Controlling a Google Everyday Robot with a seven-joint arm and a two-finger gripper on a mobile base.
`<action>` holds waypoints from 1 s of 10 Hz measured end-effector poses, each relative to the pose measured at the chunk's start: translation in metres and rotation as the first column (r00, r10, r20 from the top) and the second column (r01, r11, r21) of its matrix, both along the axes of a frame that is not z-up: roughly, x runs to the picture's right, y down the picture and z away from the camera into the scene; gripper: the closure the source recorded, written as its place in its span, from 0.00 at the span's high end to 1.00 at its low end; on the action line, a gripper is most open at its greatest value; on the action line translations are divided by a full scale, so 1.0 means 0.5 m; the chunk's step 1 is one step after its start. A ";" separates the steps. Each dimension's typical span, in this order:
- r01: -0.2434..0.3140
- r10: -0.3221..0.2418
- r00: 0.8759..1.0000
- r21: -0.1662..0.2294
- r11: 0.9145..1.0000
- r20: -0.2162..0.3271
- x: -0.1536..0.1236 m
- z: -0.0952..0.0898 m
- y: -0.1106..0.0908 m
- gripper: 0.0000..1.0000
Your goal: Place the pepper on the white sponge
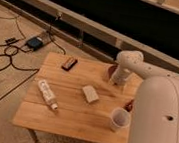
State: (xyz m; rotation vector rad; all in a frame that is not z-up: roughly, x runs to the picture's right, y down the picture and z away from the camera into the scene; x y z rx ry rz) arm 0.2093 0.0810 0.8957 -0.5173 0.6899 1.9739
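The pepper [128, 105] looks like a small dark red thing lying on the right side of the wooden table [71, 118]. It is right by the robot's big white arm [159, 122], which hides part of it, so I am not fully sure of its shape. A white cup [119, 119] stands just in front of it, near the table's front edge.

The white sponge [90, 93] lies flat in the middle of the table, a bit turned. It is to the left of the pepper, and the two do not touch. Nothing lies on the sponge.

The gripper [116, 81] is down low over the back right part of the table. It points down at the wood, behind the sponge and away from the pepper. Its fingers are spread wide and it holds nothing. A round dark red bowl [111, 69] sits just behind it, partly hidden by the arm.

A long white tube [47, 93] lies slanted on the left side of the table. A small brown block [69, 63] lies near the back left corner.

On the floor to the left there are black cables [4, 56] and a small dark box [35, 42]. A dark wall [92, 8] runs along the back.
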 end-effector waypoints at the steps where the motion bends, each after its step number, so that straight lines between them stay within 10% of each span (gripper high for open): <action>1: -0.021 0.021 1.000 -0.001 1.000 -0.012 0.026 -0.009 0.010 0.65; 10: -0.089 0.088 0.994 -0.021 0.996 -0.065 0.158 -0.044 0.087 0.65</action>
